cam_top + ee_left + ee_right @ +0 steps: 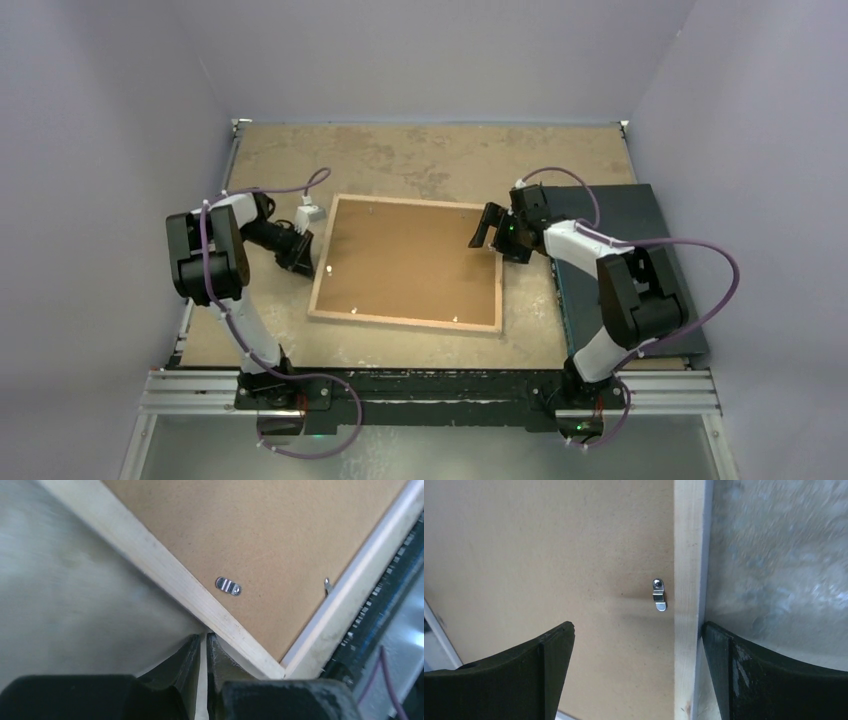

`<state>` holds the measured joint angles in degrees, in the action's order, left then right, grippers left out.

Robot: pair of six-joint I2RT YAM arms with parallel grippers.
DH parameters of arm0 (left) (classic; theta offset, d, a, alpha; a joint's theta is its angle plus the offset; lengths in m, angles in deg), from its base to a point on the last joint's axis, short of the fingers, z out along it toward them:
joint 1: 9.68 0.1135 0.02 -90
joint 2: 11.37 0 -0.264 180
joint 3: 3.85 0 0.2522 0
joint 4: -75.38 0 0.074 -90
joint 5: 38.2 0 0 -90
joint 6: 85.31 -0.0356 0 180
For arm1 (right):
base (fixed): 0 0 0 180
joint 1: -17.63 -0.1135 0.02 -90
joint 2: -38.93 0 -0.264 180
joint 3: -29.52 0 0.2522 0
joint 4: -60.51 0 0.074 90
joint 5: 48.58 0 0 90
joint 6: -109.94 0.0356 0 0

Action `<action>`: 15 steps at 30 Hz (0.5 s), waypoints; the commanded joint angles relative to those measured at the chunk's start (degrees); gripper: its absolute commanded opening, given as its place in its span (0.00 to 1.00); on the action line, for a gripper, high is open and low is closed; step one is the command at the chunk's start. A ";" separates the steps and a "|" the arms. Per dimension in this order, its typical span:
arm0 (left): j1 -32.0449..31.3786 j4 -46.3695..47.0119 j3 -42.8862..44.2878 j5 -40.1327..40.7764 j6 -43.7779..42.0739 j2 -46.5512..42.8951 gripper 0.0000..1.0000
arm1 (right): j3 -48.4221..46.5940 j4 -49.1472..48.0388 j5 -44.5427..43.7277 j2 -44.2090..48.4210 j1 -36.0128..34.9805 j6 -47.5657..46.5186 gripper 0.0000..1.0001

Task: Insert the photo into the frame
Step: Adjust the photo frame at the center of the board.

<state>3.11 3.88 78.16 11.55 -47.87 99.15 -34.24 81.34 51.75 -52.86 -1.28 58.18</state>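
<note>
Careful: right fingers (544, 665) gape astride the frame (686, 555) rail; left fingers (187, 660) pinched together, apparently on nothing. Closing could snag that clip (659, 595) or skid the frame.

Left gripper (204, 647) is seen lowered, elbow folded, fingers drawn almost together. Right gripper (638, 627) is held low on a bent arm, fingers spread wide apart.

One frame (400, 322), one brown board (405, 260), one dark mat (622, 205), two arms (215, 252) (632, 292).
</note>
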 commanded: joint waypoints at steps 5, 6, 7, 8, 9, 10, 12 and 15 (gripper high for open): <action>-0.71 -3.07 -5.15 -1.58 0.04 -3.79 0.24 | -11.68 4.67 -10.02 3.50 -0.24 -3.90 0.99; 0.02 -2.41 -4.76 -0.84 0.97 -4.61 0.27 | -12.18 4.37 -11.94 4.87 -0.24 -3.94 0.99; 0.88 -2.00 -4.08 -0.39 1.75 -5.50 0.30 | -12.44 3.97 -13.56 6.16 -0.35 -4.00 0.99; 1.80 -1.96 -3.10 -0.33 2.30 -6.23 0.33 | -12.38 3.71 -13.68 7.21 -0.66 -3.47 0.99; 2.68 -2.47 -2.03 -0.56 2.59 -6.88 0.38 | -12.06 3.13 -13.08 7.92 -1.13 -2.94 0.99; 3.26 -3.04 -0.90 -0.97 2.95 -7.36 0.41 | -11.72 2.59 -12.36 8.31 -1.91 -2.36 0.99; 3.84 -4.39 0.25 -2.63 3.00 -8.07 0.44 | -10.80 -0.02 -9.81 8.38 -3.81 -0.63 0.99; 3.64 -3.25 -1.36 -5.85 3.58 -7.81 0.47 | -8.76 -8.26 -4.83 7.07 -9.77 1.88 0.99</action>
<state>6.46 -0.01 76.52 10.68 -45.33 93.31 -44.64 81.06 42.35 -43.92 -4.67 56.87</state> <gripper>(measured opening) 0.458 0.987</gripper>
